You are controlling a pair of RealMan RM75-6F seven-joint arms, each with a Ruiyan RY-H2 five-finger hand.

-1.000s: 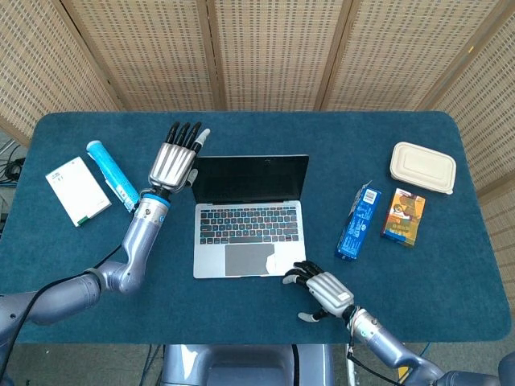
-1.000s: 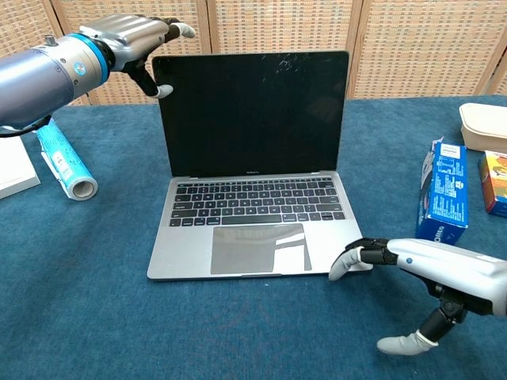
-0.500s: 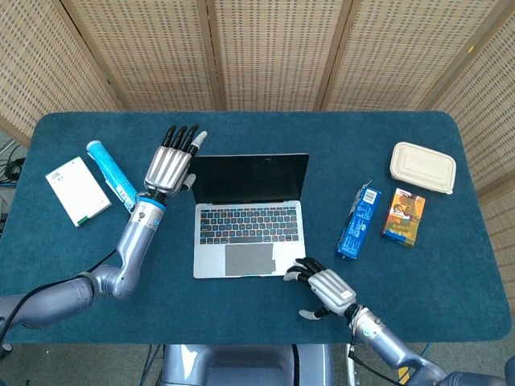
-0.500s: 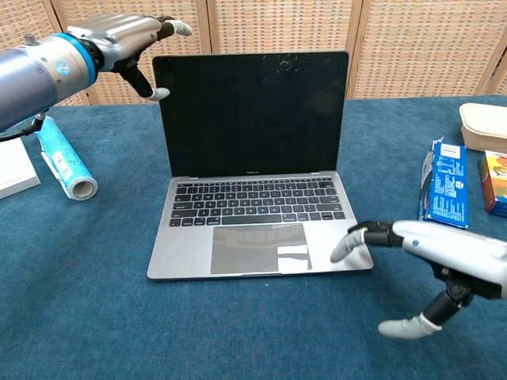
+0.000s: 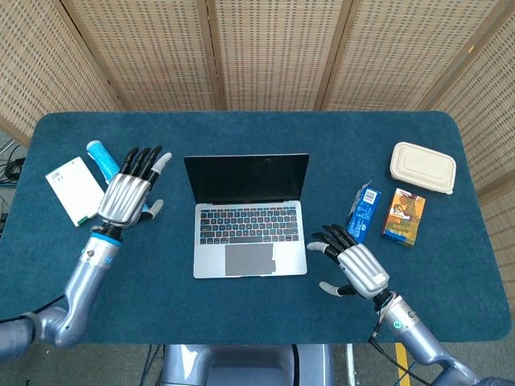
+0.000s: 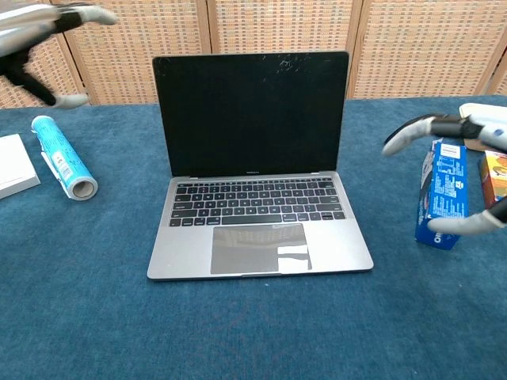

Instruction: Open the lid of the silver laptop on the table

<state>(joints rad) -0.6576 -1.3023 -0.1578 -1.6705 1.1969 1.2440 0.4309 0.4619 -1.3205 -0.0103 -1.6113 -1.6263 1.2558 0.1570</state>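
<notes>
One laptop (image 5: 249,215) at the table's (image 5: 241,318) middle, lid fully up, dark screen upright, keyboard bare. Nothing left of the opening, by the look of it. Left hand (image 5: 127,195) spread and empty, well clear of the lid's left side. Right hand (image 5: 354,264) likewise splayed, holding nothing, near the blue box (image 5: 359,219).

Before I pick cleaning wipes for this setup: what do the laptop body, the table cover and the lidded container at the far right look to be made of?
Laptop: matte silver-grey body, likely aluminium; the screen is glossy, showing faint reflections.
Table cover: dark teal with a fuzzy, napped texture, probably felt or low carpet.
Container: smooth, matte cream shell with moulded rounded edges, likely plastic or pulp fibre; the look leaves that open.
</notes>
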